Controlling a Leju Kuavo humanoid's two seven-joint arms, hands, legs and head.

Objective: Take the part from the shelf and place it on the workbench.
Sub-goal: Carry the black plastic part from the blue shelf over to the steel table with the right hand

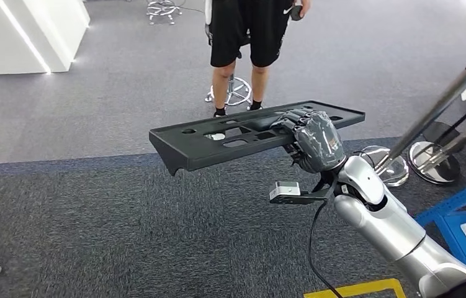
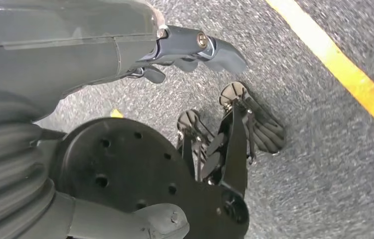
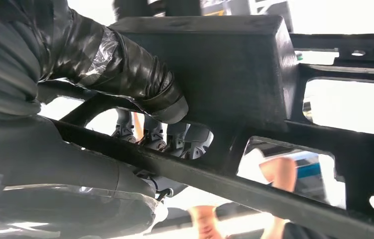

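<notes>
The long black part (image 1: pixel 252 131) is gripped off-centre by the right hand (image 1: pixel 314 139), fingers (image 3: pixel 167 137) wrapped through a slot, so it should be kept level until the counter is reached.

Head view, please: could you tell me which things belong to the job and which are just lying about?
Job: black part, held by the right hand.
Lying about: person, stool base, round stand bases, blue frame, yellow floor tape.

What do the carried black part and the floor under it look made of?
Part: likely moulded matte plastic, a uniform dull black with clean cutouts and ribs; the right robot hand grips it. Floor: grey carpet, judging by its speckled, fibrous texture.
</notes>
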